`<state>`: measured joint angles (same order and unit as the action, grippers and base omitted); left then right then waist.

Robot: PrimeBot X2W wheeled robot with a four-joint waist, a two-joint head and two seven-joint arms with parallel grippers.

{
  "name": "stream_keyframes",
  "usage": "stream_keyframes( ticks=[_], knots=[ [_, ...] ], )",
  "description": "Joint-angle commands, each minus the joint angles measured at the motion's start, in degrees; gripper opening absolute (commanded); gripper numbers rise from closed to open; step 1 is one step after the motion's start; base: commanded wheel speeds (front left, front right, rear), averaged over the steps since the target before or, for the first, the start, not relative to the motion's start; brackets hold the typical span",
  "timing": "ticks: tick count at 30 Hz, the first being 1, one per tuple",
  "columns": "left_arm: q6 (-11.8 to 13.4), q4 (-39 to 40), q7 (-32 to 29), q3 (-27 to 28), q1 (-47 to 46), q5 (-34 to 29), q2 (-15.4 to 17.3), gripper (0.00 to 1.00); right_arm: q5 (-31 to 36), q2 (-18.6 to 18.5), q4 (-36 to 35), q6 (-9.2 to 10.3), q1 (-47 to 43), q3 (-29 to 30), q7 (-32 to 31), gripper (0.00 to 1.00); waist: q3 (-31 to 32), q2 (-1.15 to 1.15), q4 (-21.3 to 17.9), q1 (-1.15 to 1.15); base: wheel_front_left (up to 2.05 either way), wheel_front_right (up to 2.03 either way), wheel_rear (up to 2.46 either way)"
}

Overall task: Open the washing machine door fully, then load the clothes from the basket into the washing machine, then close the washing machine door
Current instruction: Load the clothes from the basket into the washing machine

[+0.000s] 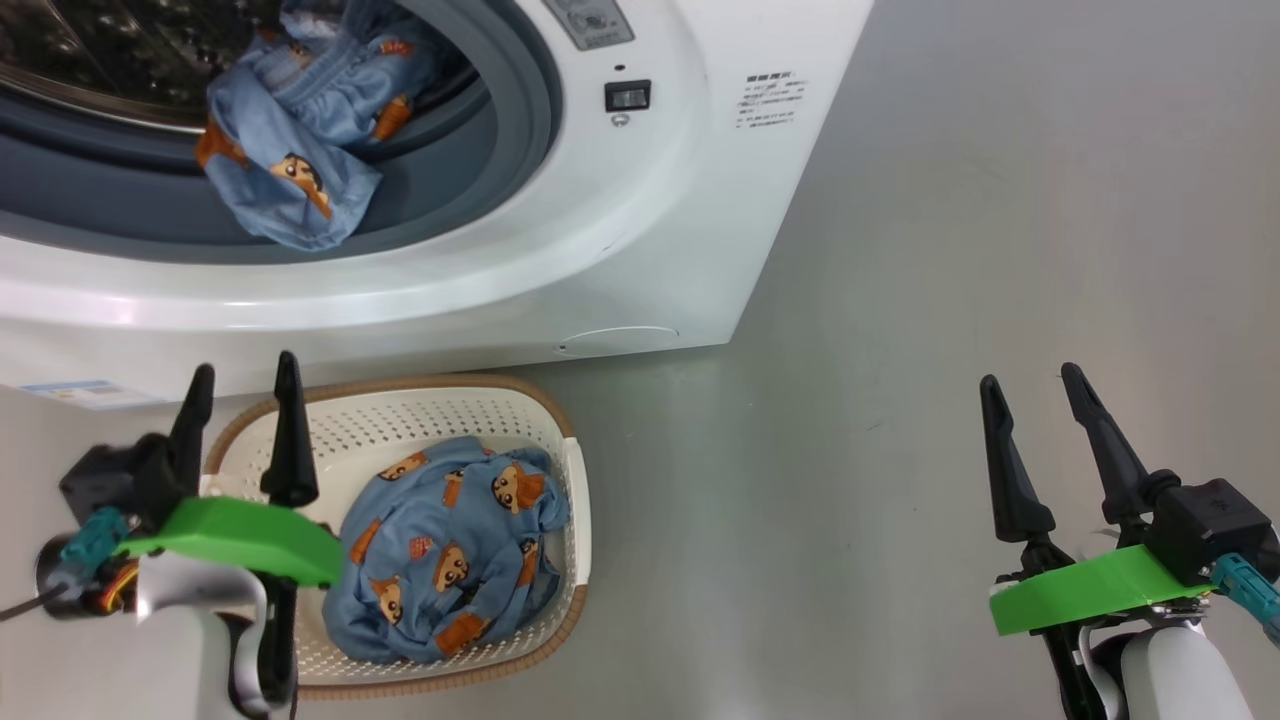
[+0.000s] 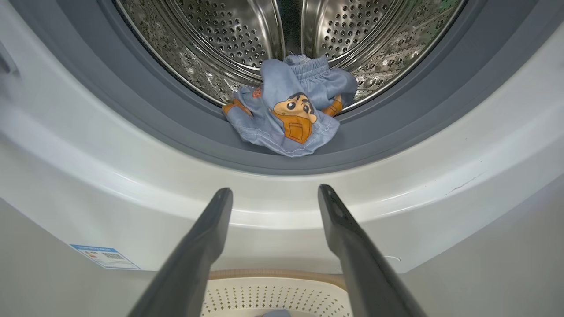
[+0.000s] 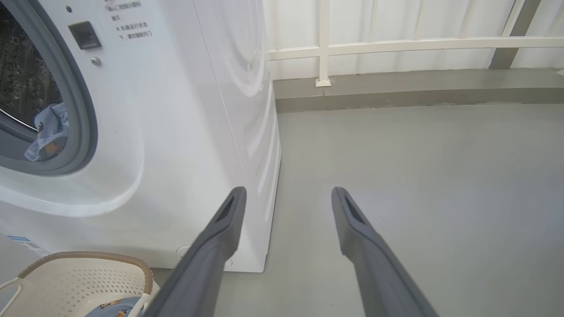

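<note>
Left gripper (image 1: 245,365) in head view: fingers apart, empty, above basket (image 1: 400,420) left rim; clothes (image 1: 440,545) heaped inside; right gripper (image 1: 1030,375) apart, empty, over floor (image 1: 900,300). Left wrist: one garment (image 2: 291,114) draped on gasket (image 2: 176,127), half out of drum (image 2: 220,44). Right wrist: washer (image 3: 176,110) side. Next grab should pinch heap's middle deep, release well inside drum.

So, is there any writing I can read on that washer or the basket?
Washing machine front, printed lines beside the latch: Chinese characters, too blurred to quote.
Blue label low on its front: too small to read.
Grey plate above the latch: unreadable.
Basket: no text seen.
</note>
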<state>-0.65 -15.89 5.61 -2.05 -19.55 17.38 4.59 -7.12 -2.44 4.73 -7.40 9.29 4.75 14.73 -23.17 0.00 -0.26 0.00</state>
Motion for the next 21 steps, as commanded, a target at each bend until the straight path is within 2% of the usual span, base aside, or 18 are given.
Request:
stream_keyframes(
  ticks=[1,13,21],
  knots=[
    [0.67,2.42,-0.30,1.97,1.29,0.41,1.95,1.00,0.43,-0.43,-1.48,-0.09,-1.12,-0.95,0.27,1.00,-0.10,0.00,0.19,0.00,0.00,0.00,0.00],
    [1.80,12.77,-4.33,1.73,8.63,1.79,2.05,1.00,0.64,-0.43,-1.53,-0.09,-0.75,-0.75,0.27,1.00,-0.70,0.00,1.16,0.00,0.00,0.00,0.00],
    [2.65,16.33,-5.83,2.04,10.17,2.41,2.38,1.00,0.53,-0.43,-1.49,-0.09,-0.53,-1.08,0.27,1.00,-0.96,0.00,1.10,0.00,0.00,0.00,0.00]
  ],
)
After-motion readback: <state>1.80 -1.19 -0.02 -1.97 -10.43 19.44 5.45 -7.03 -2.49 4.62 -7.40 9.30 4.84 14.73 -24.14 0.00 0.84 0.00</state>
